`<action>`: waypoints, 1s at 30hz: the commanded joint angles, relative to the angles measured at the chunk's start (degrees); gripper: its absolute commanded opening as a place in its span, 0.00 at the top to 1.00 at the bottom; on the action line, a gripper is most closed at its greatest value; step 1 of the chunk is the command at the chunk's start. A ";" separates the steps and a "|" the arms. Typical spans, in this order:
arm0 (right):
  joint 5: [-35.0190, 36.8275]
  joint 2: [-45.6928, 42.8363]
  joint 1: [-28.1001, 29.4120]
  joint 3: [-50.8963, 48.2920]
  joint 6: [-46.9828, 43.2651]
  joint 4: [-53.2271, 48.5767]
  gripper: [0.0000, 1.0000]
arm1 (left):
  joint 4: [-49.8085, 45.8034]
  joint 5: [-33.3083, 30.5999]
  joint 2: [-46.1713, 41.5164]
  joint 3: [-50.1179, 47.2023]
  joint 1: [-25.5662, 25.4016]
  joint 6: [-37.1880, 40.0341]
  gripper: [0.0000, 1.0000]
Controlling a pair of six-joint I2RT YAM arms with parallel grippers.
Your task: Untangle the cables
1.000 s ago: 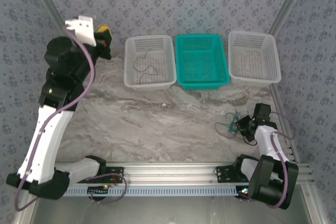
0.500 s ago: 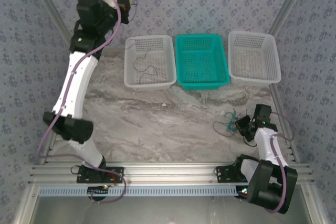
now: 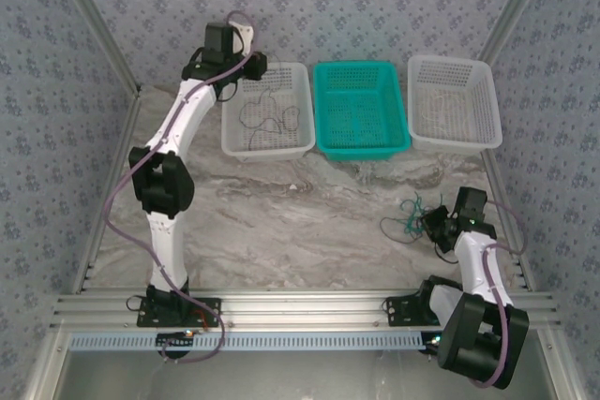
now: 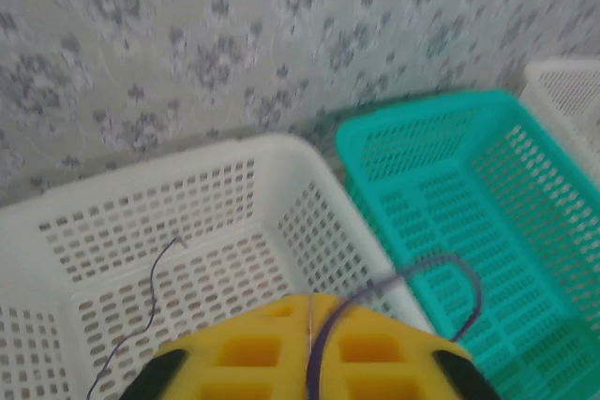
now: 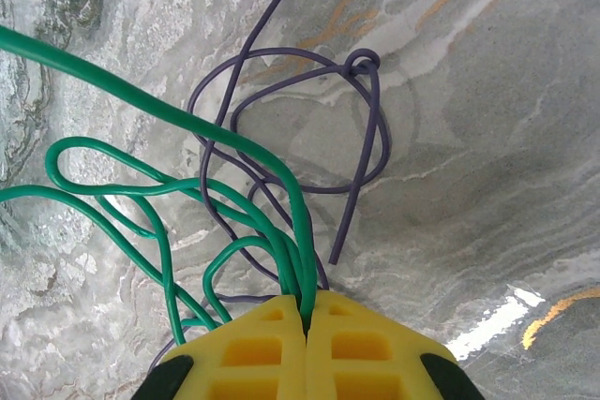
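1. Since a second ago the left arm swings to the right and down at the back, and the left gripper (image 3: 251, 65) now hangs over the rear left corner of the left white basket (image 3: 234, 142); the right arm keeps almost the same pose
2. Left wrist view: a thin dark cable (image 4: 441, 264) arcs out from the seam between the yellow pads (image 4: 253, 348) toward the teal basket (image 4: 412, 152); the seam looks narrow, but whether the cable is pinched or merely draped cannot be told
3. Other dark strands (image 3: 262, 119) lie looped on that white basket's floor
4. The right gripper (image 3: 434, 224) sits low on the marble table (image 3: 281, 213) at the right, its pads pressed together on the green cable (image 5: 141, 91)
5. A purple-grey cable (image 5: 370, 128) loops through the green one on the tabletop; this tangle (image 3: 411, 217) lies well apart from the baskets
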 commanded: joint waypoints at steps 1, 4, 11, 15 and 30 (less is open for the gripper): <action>-0.91 -0.37 -0.44 -0.48 1.00 -1.63 1.00 | 3.69 0.10 -3.05 -1.44 0.12 -1.29 0.56; -1.63 -0.55 -0.44 0.23 0.97 -1.97 1.00 | 7.63 0.08 -7.46 -6.86 0.12 -1.42 0.33; -18.54 -0.62 0.27 4.55 0.14 0.41 1.00 | 18.08 3.17 -25.18 -24.64 0.87 -3.36 0.25; -23.85 -0.65 5.05 11.04 0.33 -1.44 1.00 | 22.20 6.76 -36.77 -36.07 0.79 -5.59 0.22; -21.47 -0.31 21.93 36.23 8.70 3.25 1.00 | 37.58 15.80 -54.64 -64.81 -13.45 -21.84 0.12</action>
